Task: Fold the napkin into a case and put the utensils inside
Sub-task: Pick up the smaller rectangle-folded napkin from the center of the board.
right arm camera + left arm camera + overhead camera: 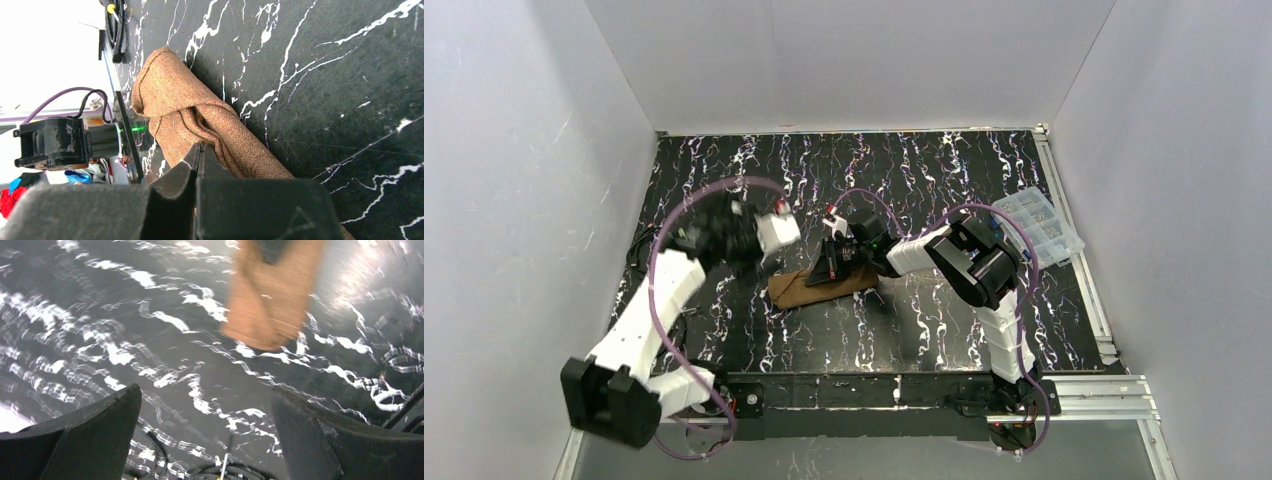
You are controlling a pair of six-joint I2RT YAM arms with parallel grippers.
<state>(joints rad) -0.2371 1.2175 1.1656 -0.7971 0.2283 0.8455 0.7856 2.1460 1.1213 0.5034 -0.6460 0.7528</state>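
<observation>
Brown cloth napkin (170, 95) pinched tight by right pincer (199, 148); left pincer (204, 392) gapes wide, clear of it. One tug could undo the fold!

Top camera looks steeply down over the whole table (924, 180); both wrist cameras, close above it, share the case (822, 286).

top: bright, even | left wrist: blurred, glare | right wrist: sharp, overexposed edge

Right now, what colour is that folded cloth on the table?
The folded napkin is plain orange-brown and coarsely woven; it shows clearest in the right wrist view.
</observation>
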